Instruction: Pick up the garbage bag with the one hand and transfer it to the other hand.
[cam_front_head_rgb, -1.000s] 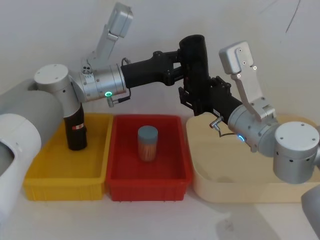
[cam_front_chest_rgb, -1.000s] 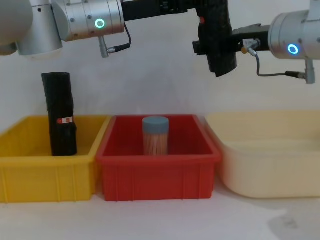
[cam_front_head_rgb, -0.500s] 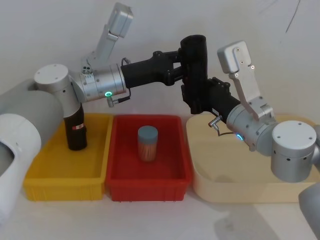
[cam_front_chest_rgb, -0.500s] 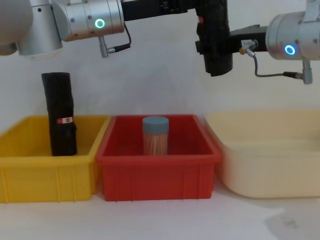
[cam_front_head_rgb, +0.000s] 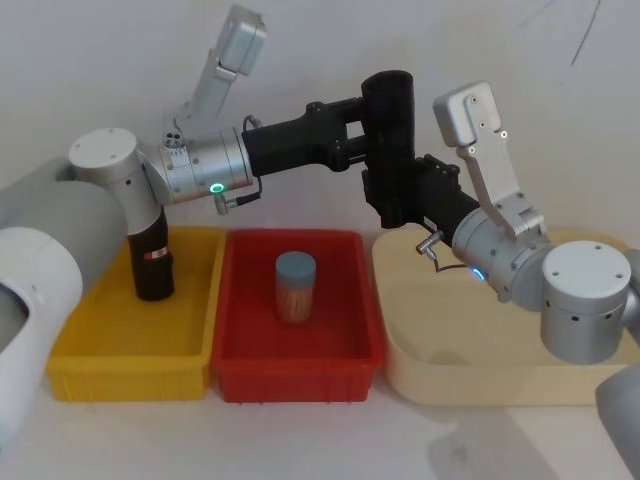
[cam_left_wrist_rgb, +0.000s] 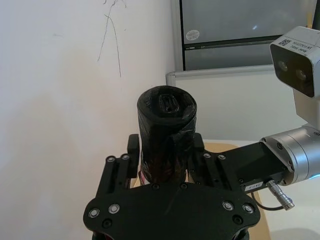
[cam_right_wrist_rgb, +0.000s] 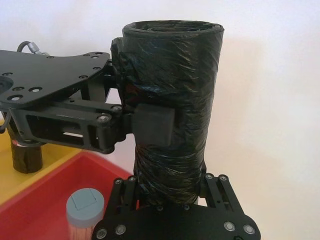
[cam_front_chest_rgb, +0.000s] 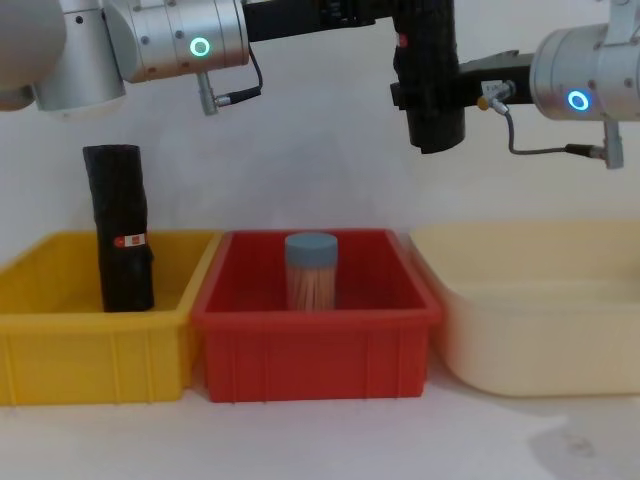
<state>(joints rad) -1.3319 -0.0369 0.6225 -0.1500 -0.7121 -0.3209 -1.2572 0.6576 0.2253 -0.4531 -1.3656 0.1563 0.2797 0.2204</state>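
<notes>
While both claws, left & right, grip 1 garbage bag, 3 bins sit below.

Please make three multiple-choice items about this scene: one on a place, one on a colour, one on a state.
1. Where is the garbage bag?
A. in the air, above the trays
B. in the red tray
C. on the table

2. What colour is the tray in which the slim black roll stands?
A. red
B. yellow
C. cream

3. Which grippers grip the bag?
A. left gripper alone
B. neither
C. left gripper and right gripper

Answers:
1 A: it hangs high between the arms.
2 B: the chest view shows it.
3 C: both wrist views show fingers against it.
</notes>
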